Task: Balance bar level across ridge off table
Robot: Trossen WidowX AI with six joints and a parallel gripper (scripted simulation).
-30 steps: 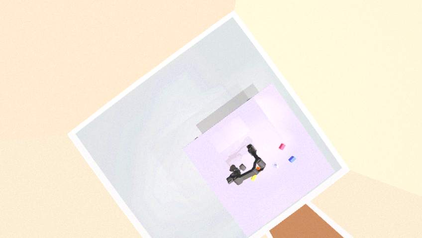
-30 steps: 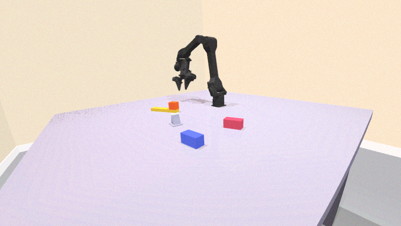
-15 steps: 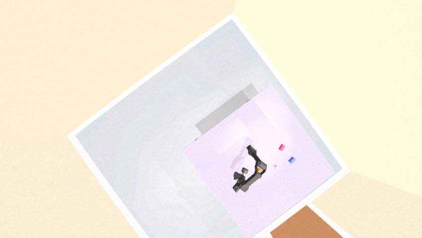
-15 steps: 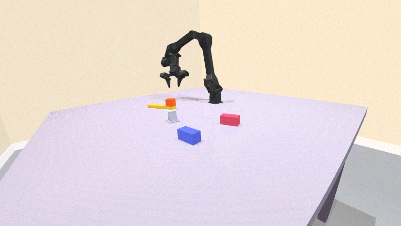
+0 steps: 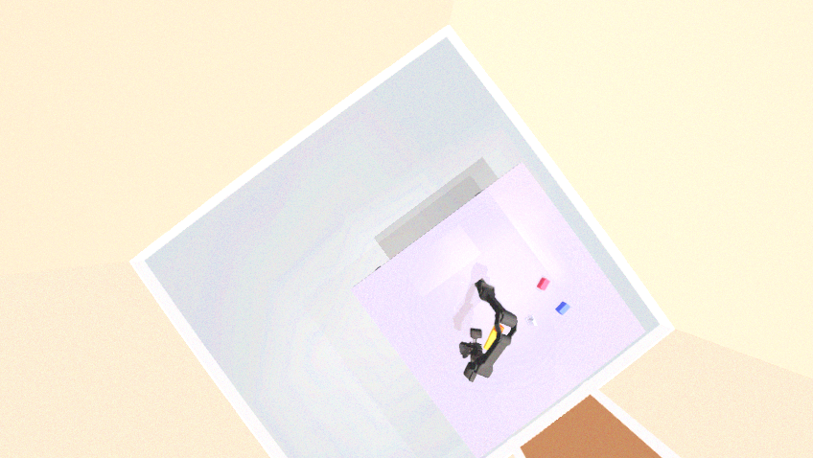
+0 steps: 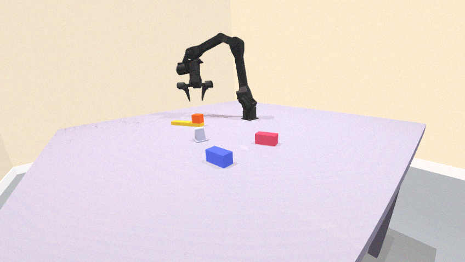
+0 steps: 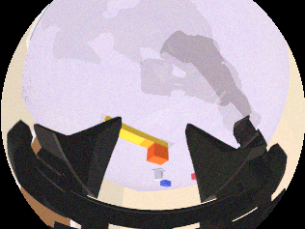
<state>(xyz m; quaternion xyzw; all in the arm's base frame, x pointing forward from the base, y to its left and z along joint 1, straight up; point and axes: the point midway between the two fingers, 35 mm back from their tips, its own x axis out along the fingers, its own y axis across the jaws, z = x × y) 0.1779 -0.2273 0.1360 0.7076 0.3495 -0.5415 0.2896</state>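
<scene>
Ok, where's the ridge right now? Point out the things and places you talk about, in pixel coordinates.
In the exterior view, the grey ridge (image 5: 531, 320) (image 6: 199, 134) (image 7: 158, 174) stands on the table, between the yellow bar (image 5: 490, 338) (image 6: 182, 123) (image 7: 135, 136) behind and the blue block (image 5: 562, 308) (image 6: 219, 157) (image 7: 165, 183) in front.

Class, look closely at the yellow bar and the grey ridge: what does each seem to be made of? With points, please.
Yellow bar (image 5: 490, 338) (image 6: 182, 123) (image 7: 131, 136): possibly painted wood or plastic; evenly coloured, no grain, crisp edges.
Grey ridge (image 5: 531, 320) (image 6: 199, 134) (image 7: 158, 174): perhaps matt plastic or painted metal; plain, smooth-looking sides.

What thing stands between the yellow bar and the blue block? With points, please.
The small grey ridge (image 5: 531, 320) (image 6: 199, 134) (image 7: 158, 174) stands between them, as the exterior view shows.
</scene>
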